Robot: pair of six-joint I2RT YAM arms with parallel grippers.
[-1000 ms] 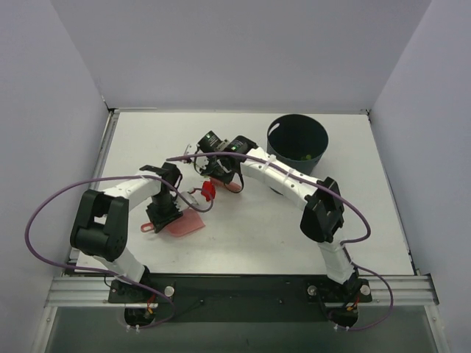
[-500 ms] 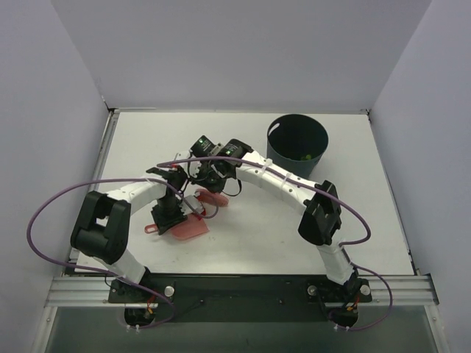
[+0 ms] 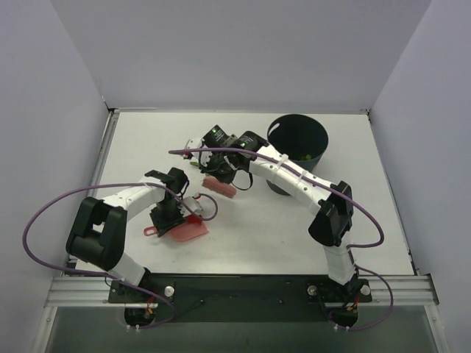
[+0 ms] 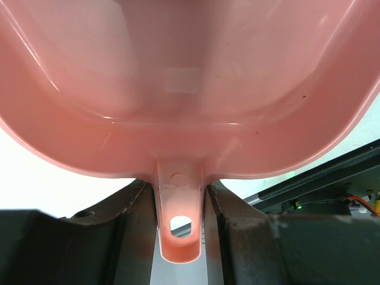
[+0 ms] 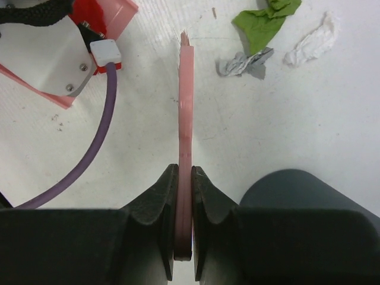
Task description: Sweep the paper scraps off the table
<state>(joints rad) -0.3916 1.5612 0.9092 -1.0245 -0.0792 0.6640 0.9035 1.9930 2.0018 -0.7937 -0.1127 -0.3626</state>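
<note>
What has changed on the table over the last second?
The right gripper swept the pink brush in toward the dustpan, then drew it back out toward the far side, nearer the dark bin. The left gripper kept its grip on the dustpan's handle, and the pan barely shifted. The bin stayed put.

Three paper scraps (image 5: 262,22) — one green, one grey, one white — lie on the far side of the pink brush (image 5: 186,101) tip. One pink brush, one pink dustpan (image 3: 188,232), one dark round bin (image 3: 297,117).
</note>
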